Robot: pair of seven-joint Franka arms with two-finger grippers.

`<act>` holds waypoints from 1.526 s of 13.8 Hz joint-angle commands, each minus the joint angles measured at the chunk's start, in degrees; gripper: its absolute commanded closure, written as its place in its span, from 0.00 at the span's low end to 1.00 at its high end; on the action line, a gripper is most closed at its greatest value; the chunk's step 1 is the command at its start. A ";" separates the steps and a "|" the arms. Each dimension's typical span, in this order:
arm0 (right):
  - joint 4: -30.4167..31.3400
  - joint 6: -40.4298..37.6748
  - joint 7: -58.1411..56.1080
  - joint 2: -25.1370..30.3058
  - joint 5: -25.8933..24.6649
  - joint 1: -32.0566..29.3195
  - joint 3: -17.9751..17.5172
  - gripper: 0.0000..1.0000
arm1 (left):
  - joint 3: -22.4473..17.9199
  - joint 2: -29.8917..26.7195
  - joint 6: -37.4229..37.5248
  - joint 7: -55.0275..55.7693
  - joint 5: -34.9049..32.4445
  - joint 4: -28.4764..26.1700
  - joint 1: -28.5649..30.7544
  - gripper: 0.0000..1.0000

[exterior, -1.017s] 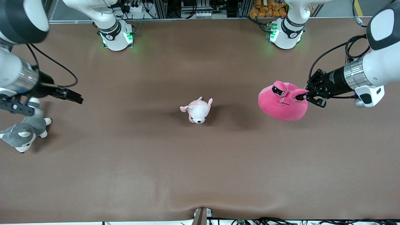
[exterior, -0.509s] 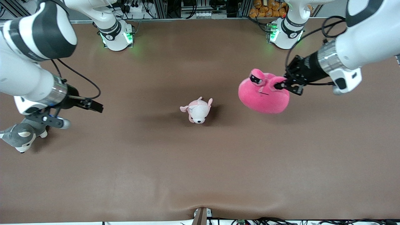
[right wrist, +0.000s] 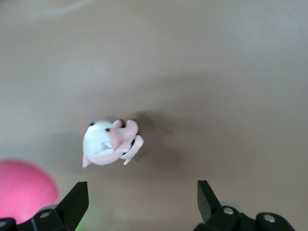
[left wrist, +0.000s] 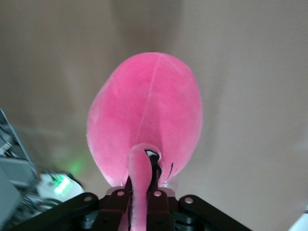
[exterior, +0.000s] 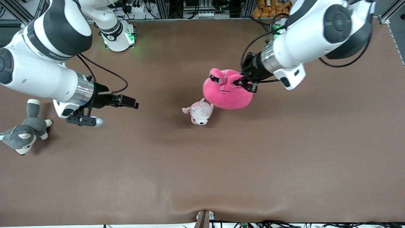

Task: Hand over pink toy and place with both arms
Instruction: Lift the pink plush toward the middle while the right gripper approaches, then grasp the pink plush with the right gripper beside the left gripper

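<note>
Pink toy (exterior: 226, 95): hangs in the air by one floppy ear, over the table just beside the pale puppy (exterior: 200, 114), toward the left arm's end.
Husky (exterior: 23, 133): lies on the table (exterior: 202, 171) well apart from the puppy, at the right arm's end; no part in this, I'd say.
Right gripper (exterior: 128, 103): fingers spread wide and empty, over bare table between husky and puppy, pointed toward the toy as if ready to receive it.
Puppy: lies mid-table, partly under the toy's edge.
Left gripper (exterior: 243, 83): pinched tight on the ear, so the round body dangles below and ahead of its fingertips, leaving it free to be taken.
</note>
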State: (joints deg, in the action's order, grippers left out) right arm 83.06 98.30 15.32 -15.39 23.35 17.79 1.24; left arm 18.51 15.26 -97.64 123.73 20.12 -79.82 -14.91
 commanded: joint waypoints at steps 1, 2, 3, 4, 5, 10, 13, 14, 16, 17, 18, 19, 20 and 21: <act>-0.98 4.77 -16.91 -0.26 0.82 4.95 0.43 0.00 | 0.04 1.53 -4.46 9.92 0.80 2.56 -3.28 1.00; -1.06 5.31 -22.90 -0.17 0.91 6.54 0.43 0.00 | 0.04 1.79 -6.05 10.82 0.80 2.57 -4.16 1.00; -0.89 6.36 -26.18 -0.08 0.91 7.68 0.43 0.00 | 0.04 2.06 -7.02 11.53 0.88 2.57 -5.04 1.00; -0.71 6.72 -27.61 0.01 0.82 8.65 0.43 0.00 | -0.05 2.58 -8.16 13.36 0.88 2.65 -5.74 1.00; -0.71 6.81 -29.10 0.27 0.82 9.79 0.43 0.00 | 0.04 3.02 -9.83 14.86 0.88 2.57 -5.92 1.00; 1.22 7.43 -32.53 3.69 0.82 14.19 0.43 0.00 | -0.40 5.04 -12.57 18.39 0.27 2.48 -7.59 1.00; 1.75 7.95 -38.41 4.32 0.12 15.51 0.52 0.00 | -0.49 6.45 -15.02 18.48 0.27 2.48 -7.86 1.00; 2.62 10.04 -40.43 4.06 -0.05 16.04 0.52 0.00 | -0.49 6.71 -15.99 18.48 0.27 2.48 -8.03 1.00; 7.00 16.80 -46.05 4.05 0.03 16.05 0.43 0.00 | -0.49 6.54 -16.96 19.79 0.36 2.57 -8.21 1.00; 8.16 19.01 -48.95 3.88 0.03 16.05 0.43 0.00 | -0.40 6.28 -17.14 19.88 0.36 2.57 -8.21 1.00; 8.25 19.73 -51.07 3.70 0.03 16.05 0.43 0.00 | -0.23 6.02 -17.14 19.88 0.27 2.48 -8.21 1.00; 8.26 19.82 -51.78 3.53 0.03 16.05 0.52 0.00 | -0.05 5.75 -17.14 19.88 0.18 2.48 -8.21 1.00; 8.26 19.82 -51.97 3.35 0.03 16.05 0.52 0.00 | -0.05 5.75 -17.14 19.88 0.27 2.48 -8.21 1.00; 8.26 19.91 -52.05 3.09 0.03 16.05 0.52 0.00 | -0.05 5.84 -17.14 19.88 0.18 2.48 -8.30 1.00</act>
State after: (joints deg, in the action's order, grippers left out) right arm 90.72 117.70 -35.45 -12.84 23.39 33.31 1.32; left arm 18.56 21.35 -114.69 142.10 20.12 -78.15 -22.71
